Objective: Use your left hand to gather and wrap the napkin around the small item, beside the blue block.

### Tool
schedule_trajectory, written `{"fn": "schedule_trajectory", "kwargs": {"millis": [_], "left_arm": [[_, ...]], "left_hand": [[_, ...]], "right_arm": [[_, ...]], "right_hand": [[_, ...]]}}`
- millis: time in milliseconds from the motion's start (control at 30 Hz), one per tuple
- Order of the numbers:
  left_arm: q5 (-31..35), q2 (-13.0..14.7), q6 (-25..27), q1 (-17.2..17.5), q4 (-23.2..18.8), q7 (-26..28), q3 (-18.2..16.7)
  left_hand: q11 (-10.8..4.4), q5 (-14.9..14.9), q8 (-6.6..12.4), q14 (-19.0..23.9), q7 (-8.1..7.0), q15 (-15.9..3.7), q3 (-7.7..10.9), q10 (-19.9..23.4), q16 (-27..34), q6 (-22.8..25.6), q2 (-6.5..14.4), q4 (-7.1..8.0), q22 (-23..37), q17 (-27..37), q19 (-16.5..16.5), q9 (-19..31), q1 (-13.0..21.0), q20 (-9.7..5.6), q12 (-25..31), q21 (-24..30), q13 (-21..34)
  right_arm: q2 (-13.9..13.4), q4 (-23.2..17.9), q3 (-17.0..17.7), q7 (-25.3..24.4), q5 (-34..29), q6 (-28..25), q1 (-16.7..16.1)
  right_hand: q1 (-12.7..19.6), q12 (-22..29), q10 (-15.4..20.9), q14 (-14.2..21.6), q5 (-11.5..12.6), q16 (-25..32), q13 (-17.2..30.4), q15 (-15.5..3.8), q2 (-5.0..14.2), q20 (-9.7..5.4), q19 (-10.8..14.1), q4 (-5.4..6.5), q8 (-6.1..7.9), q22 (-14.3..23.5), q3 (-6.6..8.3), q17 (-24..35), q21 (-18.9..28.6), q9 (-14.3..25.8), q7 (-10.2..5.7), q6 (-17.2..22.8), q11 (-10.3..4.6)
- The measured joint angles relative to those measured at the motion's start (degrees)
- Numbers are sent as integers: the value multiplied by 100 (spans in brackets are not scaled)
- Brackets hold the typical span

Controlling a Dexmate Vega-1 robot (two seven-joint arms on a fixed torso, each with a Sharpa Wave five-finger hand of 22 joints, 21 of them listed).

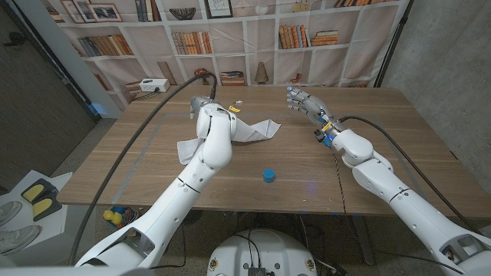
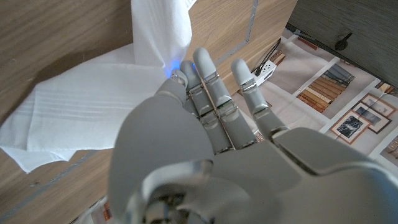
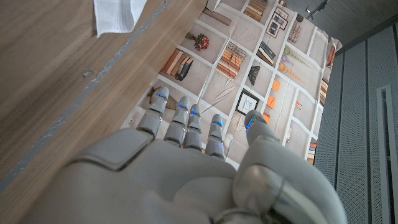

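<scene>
Napkin [image 1: 247, 132] under left robot hand [image 2: 205, 118], blue block [image 1: 269, 175] nearby

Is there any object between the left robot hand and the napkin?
No, nothing visible. The left robot hand is already at the white napkin. The blue block sits apart, nearer the table's front edge.

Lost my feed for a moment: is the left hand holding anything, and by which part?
Yes: the left hand holds the napkin, between thumb and fingertips. The right hand holds nothing.
</scene>
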Motion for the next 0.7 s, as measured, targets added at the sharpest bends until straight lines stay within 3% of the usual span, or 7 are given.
{"fn": "schedule_trajectory", "kwargs": {"millis": [200,267,500,633,700], "left_arm": [[-68,21,61,-232,298,54,-75],[-424,27,365,-330,439,247,-93],[-916,42,708,-795,1178,343,-113],[-1413,43,1006,-1192,1880,502,-44],[-1605,43,1117,-1224,1938,601,-35]], "left_hand": [[0,-5,-3,0,1,0,38,0,0,0,0,-9,0,26,0,-8,0,0,-1,44,0],[0,-5,-6,0,1,0,38,0,0,-1,0,-9,1,26,0,-12,0,0,-2,44,0],[1,-21,-25,0,55,0,77,1,-29,-13,0,0,-28,52,-1,-20,0,1,-8,87,0],[4,-21,-28,0,134,0,98,4,-51,-73,0,19,-27,79,-22,-52,0,22,-9,127,7],[10,-22,-48,0,159,0,110,10,-68,-98,1,30,-27,79,-23,-53,-1,24,-9,139,8]], "right_arm": [[0,0,-4,6,-5,-36,5],[9,28,-30,17,-8,-47,42],[29,74,-58,36,-16,-94,86],[33,89,-76,45,-29,-141,118],[34,91,-82,46,-30,-149,127]], "right_hand": [[-2,0,0,0,0,0,0,0,-2,0,0,0,0,0,0,0,0,0,0,0,0],[-17,0,0,0,0,0,0,0,-17,0,0,0,0,0,0,0,0,0,0,0,0],[-16,0,0,0,0,0,0,0,-16,0,0,0,0,0,0,0,0,0,32,32,0],[-16,0,0,0,0,0,0,0,-16,0,0,0,0,0,0,0,0,0,32,31,0],[-26,0,0,0,0,0,0,0,-26,0,0,0,0,0,0,0,0,0,31,31,0]]}}
